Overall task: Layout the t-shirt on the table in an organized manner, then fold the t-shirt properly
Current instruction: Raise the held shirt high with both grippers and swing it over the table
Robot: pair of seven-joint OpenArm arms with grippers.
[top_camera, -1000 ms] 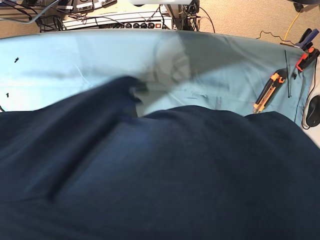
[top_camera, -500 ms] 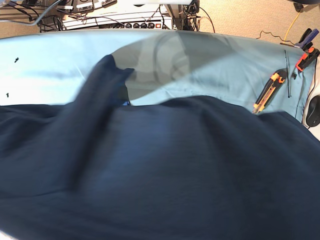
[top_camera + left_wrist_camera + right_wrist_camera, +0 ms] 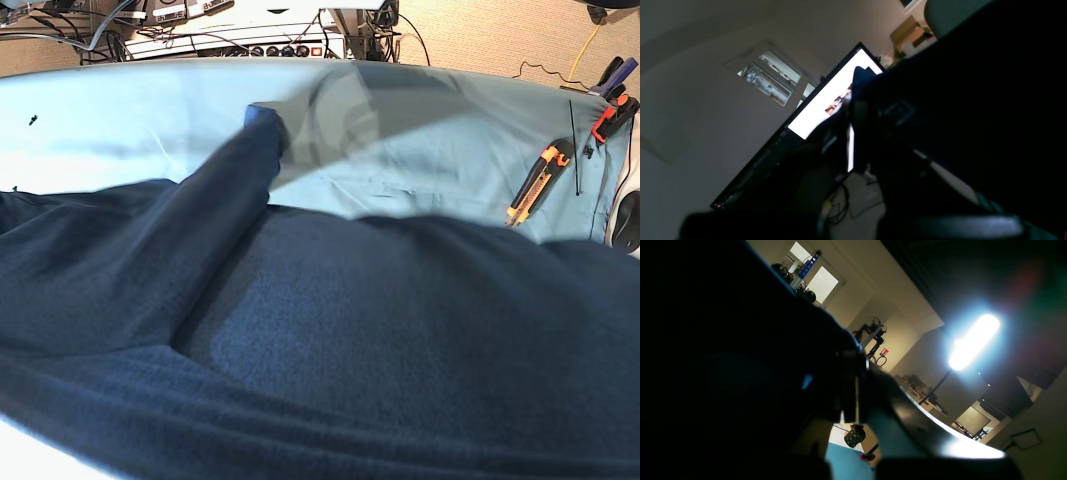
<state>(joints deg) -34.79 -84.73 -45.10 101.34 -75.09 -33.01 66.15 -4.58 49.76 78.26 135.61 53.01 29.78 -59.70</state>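
The dark navy t-shirt (image 3: 350, 340) hangs lifted close to the base camera and fills the lower two thirds of that view. One fold of it reaches up toward the table's far middle. The table (image 3: 430, 150), covered in light teal cloth, shows only behind the shirt. Both arms are hidden behind the fabric in the base view. In the left wrist view my left gripper (image 3: 851, 113) is shut on the t-shirt (image 3: 973, 100), with a tip of fabric poking out above the fingers. My right gripper (image 3: 855, 373) is shut on the t-shirt (image 3: 723, 340), which darkens that view's left side.
An orange and black utility knife (image 3: 538, 182) lies at the table's right, beside a thin black rod (image 3: 575, 150) and an orange clamp (image 3: 610, 115). A power strip with cables (image 3: 240, 40) sits beyond the far edge. A lit monitor (image 3: 826, 106) stands behind the left gripper.
The t-shirt has swung and spread: its raised fold has moved farther toward the far edge, and the fabric now leaves more of the bottom left corner of the base view uncovered.
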